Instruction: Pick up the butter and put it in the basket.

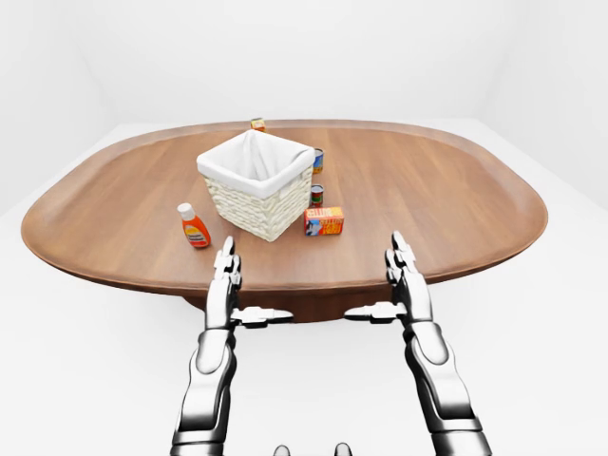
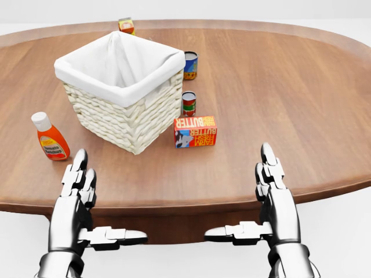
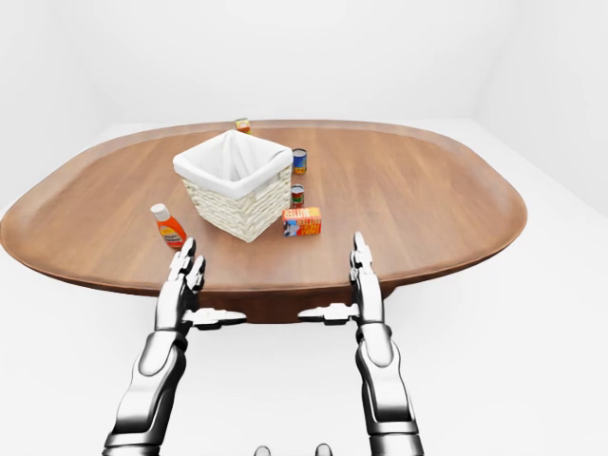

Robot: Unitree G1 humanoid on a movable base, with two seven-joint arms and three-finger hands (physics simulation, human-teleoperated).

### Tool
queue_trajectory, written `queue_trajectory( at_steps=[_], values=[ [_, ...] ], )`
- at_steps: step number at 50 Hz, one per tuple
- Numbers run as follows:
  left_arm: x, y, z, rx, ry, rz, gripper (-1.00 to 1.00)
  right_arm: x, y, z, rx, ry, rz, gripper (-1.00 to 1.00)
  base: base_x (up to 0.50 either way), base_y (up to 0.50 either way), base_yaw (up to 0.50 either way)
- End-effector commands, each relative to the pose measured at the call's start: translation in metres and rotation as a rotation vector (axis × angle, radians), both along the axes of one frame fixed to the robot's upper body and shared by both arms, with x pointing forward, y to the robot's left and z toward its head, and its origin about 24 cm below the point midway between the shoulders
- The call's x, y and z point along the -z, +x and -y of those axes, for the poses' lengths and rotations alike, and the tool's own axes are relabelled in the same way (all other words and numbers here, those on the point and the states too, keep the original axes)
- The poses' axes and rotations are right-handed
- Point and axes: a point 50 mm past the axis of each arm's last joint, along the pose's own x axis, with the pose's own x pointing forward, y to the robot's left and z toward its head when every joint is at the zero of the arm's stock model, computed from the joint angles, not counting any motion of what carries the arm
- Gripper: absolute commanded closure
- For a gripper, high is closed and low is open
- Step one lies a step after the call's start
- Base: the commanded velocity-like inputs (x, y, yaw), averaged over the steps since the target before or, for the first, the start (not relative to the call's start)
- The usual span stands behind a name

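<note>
The butter (image 2: 196, 131) lies just right of the basket (image 2: 119, 110), both hands (image 2: 78, 191) (image 2: 272, 185) flat open and empty; reaching carelessly might nudge the small can (image 2: 189, 104) behind it.

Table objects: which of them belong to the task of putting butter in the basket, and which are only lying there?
Belong to the task:
butter, on its side, right of the basket
basket, white-lined, empty as far as visible

Only lying there:
orange bottle
small can
larger can
small box at the far edge
</note>
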Motion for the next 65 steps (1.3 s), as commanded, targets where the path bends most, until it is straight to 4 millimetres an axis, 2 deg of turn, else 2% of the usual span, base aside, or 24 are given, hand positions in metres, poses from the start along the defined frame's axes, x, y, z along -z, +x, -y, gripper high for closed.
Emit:
queue_trajectory(
  at_steps=[1,9,15,17,21,27,38,46,65],
  values=[
    [-0.006,-0.002,-0.014,-0.042,-0.071,0.014,-1.00,-0.005,0.001,0.007,0.011,-0.014,0.014,-1.00,0.00,0.00,0.00],
    [-0.020,0.001,-0.011,-0.017,-0.031,0.035,-1.00,-0.013,0.003,0.007,0.007,-0.008,0.008,-1.00,0.00,0.00,0.00],
    [-0.054,0.006,-0.015,-0.017,-0.023,0.177,-1.00,-0.036,0.006,0.006,-0.015,-0.021,0.096,-1.00,0.00,0.00,0.00],
    [-0.070,0.006,-0.018,-0.025,-0.001,0.243,-1.00,-0.048,0.008,0.007,-0.018,-0.036,0.146,-1.00,0.00,0.00,0.00],
    [-0.084,0.005,-0.021,-0.027,-0.001,0.303,-1.00,-0.072,0.007,0.006,-0.036,-0.026,0.251,-1.00,0.00,0.00,0.00],
    [-0.093,0.003,-0.023,-0.013,0.021,0.342,-1.00,-0.105,0.002,0.007,-0.033,0.020,0.396,-1.00,0.00,0.00,0.00],
    [-0.108,-0.002,-0.024,-0.014,0.009,0.408,-1.00,-0.136,-0.008,0.005,-0.053,0.049,0.538,-1.00,0.00,0.00,0.00],
    [-0.113,-0.003,-0.022,-0.009,0.013,0.431,-1.00,-0.137,-0.009,0.003,-0.060,0.060,0.543,-1.00,0.02,0.17,0.00],
    [-0.111,-0.003,-0.019,0.000,0.013,0.426,-1.00,-0.135,-0.009,0.000,-0.067,0.071,0.537,-1.00,0.07,0.29,0.00]
  ],
)
